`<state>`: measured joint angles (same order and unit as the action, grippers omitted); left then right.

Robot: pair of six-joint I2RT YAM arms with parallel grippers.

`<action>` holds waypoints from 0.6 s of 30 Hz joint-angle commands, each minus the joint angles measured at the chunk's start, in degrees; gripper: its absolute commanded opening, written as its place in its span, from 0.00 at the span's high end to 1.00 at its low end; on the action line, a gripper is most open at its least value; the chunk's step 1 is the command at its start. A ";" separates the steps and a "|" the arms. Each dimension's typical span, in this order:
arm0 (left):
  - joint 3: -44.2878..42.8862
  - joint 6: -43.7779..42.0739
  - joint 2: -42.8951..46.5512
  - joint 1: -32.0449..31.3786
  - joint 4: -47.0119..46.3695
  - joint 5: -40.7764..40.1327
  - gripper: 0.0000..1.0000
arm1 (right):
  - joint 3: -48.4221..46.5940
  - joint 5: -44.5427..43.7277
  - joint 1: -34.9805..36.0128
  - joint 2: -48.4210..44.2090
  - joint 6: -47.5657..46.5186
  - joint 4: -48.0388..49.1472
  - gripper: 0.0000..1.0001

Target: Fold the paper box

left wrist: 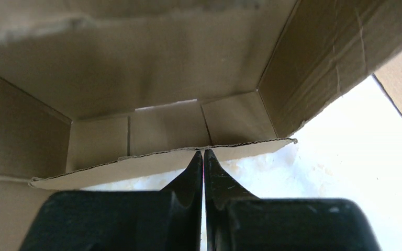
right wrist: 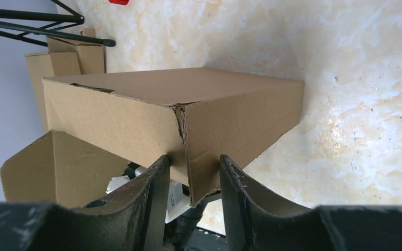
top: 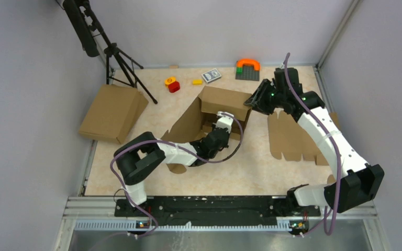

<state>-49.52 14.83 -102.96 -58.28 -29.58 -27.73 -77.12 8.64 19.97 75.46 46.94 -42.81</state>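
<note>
the left gripper [left wrist: 203,152] is fully closed on nothing, its tips touching the edge of a low flap inside the paper box [right wrist: 178,86]. the right gripper [right wrist: 193,158] stands part open astride the box's corner and seems to pinch it, though contact is hard to confirm. the box sits mid table [top: 251,167], half folded, walls up, one panel splayed left. the top view shows the flat cardboard blank [top: 285,138] just right of it.

Plain grey walls [top: 204,31] around a pale marbled tabletop [top: 251,167], black tripod [top: 114,51] in the far-left corner.
</note>
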 commanded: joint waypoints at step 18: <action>-5.74 -3.46 -7.94 1.17 -3.56 2.15 1.00 | 0.09 -1.00 -0.60 -0.05 -1.56 0.55 0.61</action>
<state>-53.91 12.45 -111.04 -57.41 -30.44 -26.33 -77.10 8.21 19.68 75.48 46.54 -42.81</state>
